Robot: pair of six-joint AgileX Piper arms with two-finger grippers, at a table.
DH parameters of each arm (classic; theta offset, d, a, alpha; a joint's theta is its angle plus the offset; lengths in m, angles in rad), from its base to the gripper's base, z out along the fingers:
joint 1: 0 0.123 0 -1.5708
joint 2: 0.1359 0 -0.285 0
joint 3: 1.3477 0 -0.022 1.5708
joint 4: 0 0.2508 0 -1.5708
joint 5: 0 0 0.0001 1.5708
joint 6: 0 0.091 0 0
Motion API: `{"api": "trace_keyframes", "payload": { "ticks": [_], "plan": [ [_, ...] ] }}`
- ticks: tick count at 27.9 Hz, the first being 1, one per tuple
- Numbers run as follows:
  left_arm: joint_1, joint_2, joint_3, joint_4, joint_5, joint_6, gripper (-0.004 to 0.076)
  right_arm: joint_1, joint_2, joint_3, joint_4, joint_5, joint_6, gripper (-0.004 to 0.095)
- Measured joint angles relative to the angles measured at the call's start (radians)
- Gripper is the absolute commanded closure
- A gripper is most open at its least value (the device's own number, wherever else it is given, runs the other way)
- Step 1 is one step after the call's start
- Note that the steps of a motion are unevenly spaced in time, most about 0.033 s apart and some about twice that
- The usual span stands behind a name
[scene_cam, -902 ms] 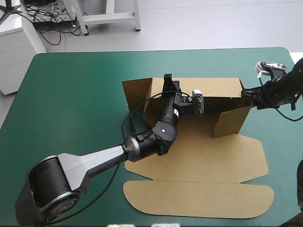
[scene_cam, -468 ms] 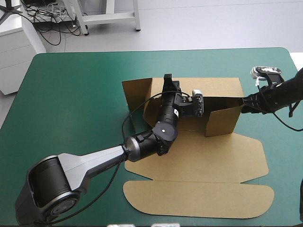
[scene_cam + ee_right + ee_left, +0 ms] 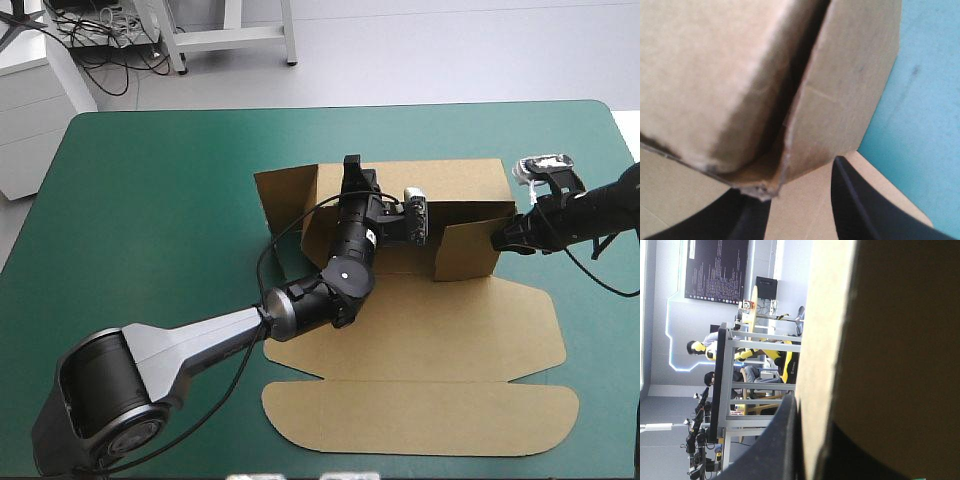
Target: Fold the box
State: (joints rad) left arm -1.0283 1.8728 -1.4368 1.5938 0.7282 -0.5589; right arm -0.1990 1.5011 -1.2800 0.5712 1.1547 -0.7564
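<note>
Across the middle and right of the teal-green table [image 3: 150, 200] lies the brown box [image 3: 420, 340], a cut sheet only partly raised. Its base and lid panel [image 3: 420, 420] lie flat toward the near edge, while the far wall [image 3: 455, 182] stands upright along the far side. A side flap [image 3: 285, 198] stands at that wall's left end, and at its right end a short end wall [image 3: 468, 252] is turned inward, upright on the base. The left arm reaches in from the near left corner over the flat board. The left gripper [image 3: 352, 172] sits at the top edge of the far wall, pinching it: in its wrist view the board's pale edge runs between the two black fingers [image 3: 784, 445], which are nearly together. The right gripper [image 3: 503, 237] is at the outer face of the end wall, touching it or just beside it. Its own fingers stand spread, with the wall's lower corner just ahead of the gap between them.
</note>
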Motion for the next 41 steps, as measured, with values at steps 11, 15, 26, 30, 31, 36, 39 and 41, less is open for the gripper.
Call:
{"api": "trace_keyframes", "payload": {
  "ticks": [11, 15, 26, 30, 31, 36, 39, 41],
  "plan": [
    [0.002, 0.000, -0.001, -0.028, 0.012, 0.034, 0.0734, 0.000, 0.001, 0.006, 0.105, -0.046, -0.235, 0.0559],
    [0.002, 0.000, -0.002, -0.039, 0.017, 0.043, 0.0734, 0.000, 0.002, 0.006, 0.139, -0.065, -0.308, 0.0557],
    [0.007, 0.000, -0.002, -0.058, 0.029, 0.065, 0.0734, -0.001, 0.089, 0.007, 0.227, -0.088, -0.293, 0.0538],
    [0.008, 0.000, -0.002, -0.062, 0.037, 0.069, 0.0734, -0.002, 0.128, 0.006, 0.273, -0.082, -0.281, 0.0434],
    [0.008, 0.000, -0.002, -0.064, 0.041, 0.072, 0.0734, -0.002, 0.137, 0.006, 0.291, -0.084, -0.300, 0.0424],
    [0.008, 0.000, -0.002, -0.070, 0.047, 0.109, 0.0734, -0.002, 0.144, 0.007, 0.331, -0.084, -0.453, 0.0413],
    [0.008, 0.000, -0.002, -0.072, 0.049, 0.125, 0.0734, -0.002, 0.147, 0.007, 0.346, -0.091, -0.528, 0.0413],
    [0.008, 0.000, -0.002, -0.073, 0.049, 0.135, 0.0734, -0.002, 0.148, 0.008, 0.360, -0.104, -0.581, 0.0413]
  ]
}}
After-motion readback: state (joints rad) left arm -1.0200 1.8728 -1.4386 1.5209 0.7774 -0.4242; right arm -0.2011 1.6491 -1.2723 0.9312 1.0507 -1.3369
